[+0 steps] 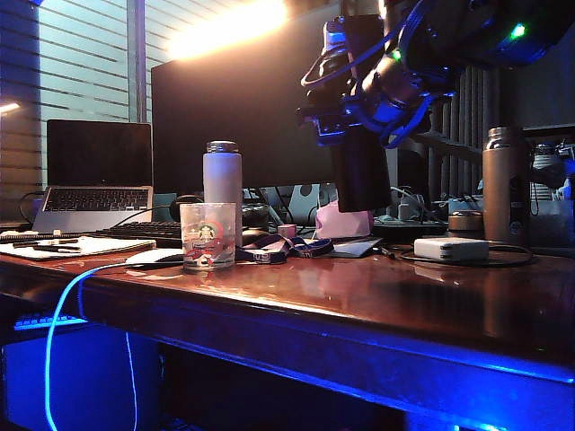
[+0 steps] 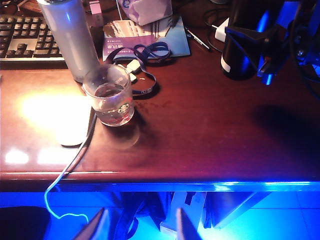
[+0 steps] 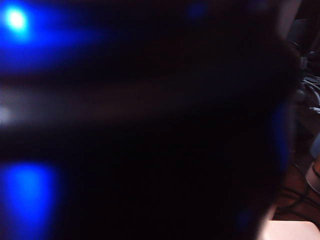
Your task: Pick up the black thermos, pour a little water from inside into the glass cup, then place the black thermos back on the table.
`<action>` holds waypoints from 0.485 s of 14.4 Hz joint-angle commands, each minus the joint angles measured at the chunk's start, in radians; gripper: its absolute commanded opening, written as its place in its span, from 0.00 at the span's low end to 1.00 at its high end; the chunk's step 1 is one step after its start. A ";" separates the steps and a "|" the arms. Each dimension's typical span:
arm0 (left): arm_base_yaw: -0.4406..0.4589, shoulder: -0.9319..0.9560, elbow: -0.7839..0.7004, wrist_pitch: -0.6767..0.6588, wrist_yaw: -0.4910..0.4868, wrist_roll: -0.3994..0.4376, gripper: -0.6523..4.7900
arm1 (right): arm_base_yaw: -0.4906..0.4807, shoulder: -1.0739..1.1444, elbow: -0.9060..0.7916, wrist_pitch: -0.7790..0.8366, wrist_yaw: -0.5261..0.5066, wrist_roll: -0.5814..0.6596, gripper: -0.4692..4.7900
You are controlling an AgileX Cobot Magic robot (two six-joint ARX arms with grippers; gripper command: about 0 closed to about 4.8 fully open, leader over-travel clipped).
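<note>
The black thermos [image 1: 361, 171] hangs nearly upright in the air above the table [image 1: 359, 296], right of centre, with my right gripper [image 1: 355, 112] shut around its upper body. Its dark body [image 3: 150, 125] fills the right wrist view and hides the jaws there. In the left wrist view the thermos [image 2: 239, 47] shows its white label near the base and throws a shadow on the wood. The glass cup [image 1: 207, 236] [image 2: 108, 95] stands on the left near the front edge, well apart from the thermos. My left gripper [image 2: 141, 227] is open with nothing in it, out past the table's front edge.
A white bottle [image 1: 222, 175] stands just behind the cup. A white mouse [image 1: 153, 258], keyboard [image 1: 148, 232] and laptop [image 1: 97, 180] lie to the left. A bronze bottle [image 1: 503, 184] and a white charger [image 1: 451, 249] sit at the right. A blue lanyard [image 2: 145, 52] lies mid-table.
</note>
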 commanded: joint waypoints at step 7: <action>-0.001 -0.002 0.002 0.005 0.005 -0.001 0.46 | -0.002 0.080 0.009 0.120 -0.155 0.009 0.29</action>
